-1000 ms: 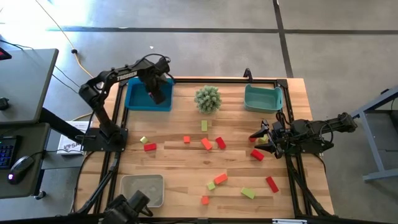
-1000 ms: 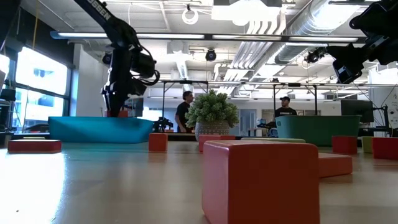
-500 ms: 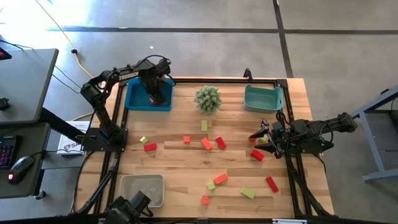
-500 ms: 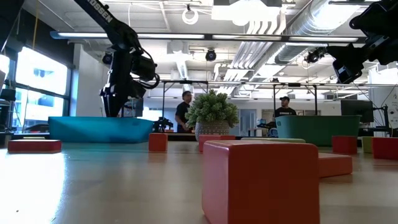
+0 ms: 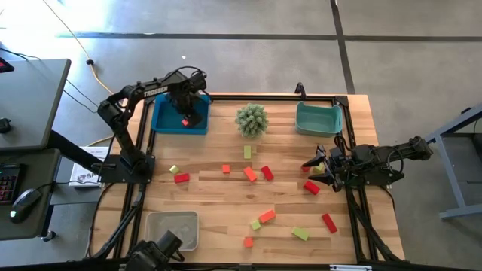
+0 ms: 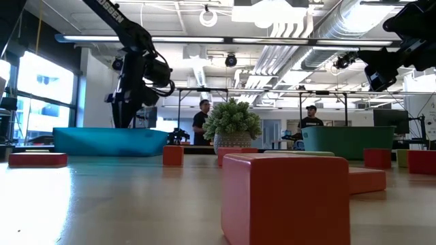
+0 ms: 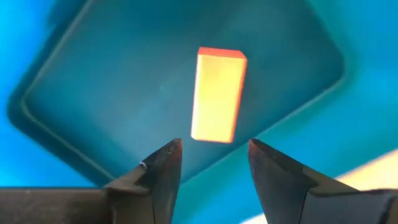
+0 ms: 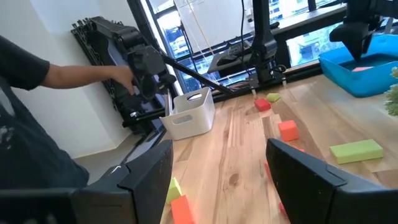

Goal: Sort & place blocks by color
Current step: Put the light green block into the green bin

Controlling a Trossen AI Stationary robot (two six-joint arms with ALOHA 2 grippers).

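Note:
My left gripper (image 7: 214,154) is open and hangs above the blue bin (image 5: 164,120) at the table's far left. One orange-red bar block (image 7: 217,96) lies flat on the bin's floor right below the fingers, clear of them; it shows as a red spot (image 5: 184,122) in the high view. My right gripper (image 5: 319,167) waits open near the table's right edge, holding nothing. Several red, orange-red and yellow-green blocks lie loose on the wood, among them a red one (image 5: 312,187) close to the right gripper and a green one (image 5: 247,151) in the middle.
A spiky green plant (image 5: 251,119) stands at the far middle, a teal bin (image 5: 318,119) at the far right, a white bin (image 5: 173,228) at the near left. A person's arm (image 8: 93,71) reaches toward equipment beyond the table's left side. A big red block (image 6: 286,197) fills the low view's foreground.
The left gripper has let go of the orange-red block over the blue bin; the block has dropped and now lies on the bin's floor. The gripper has stayed at about the same height above the bin. The right arm has kept still.

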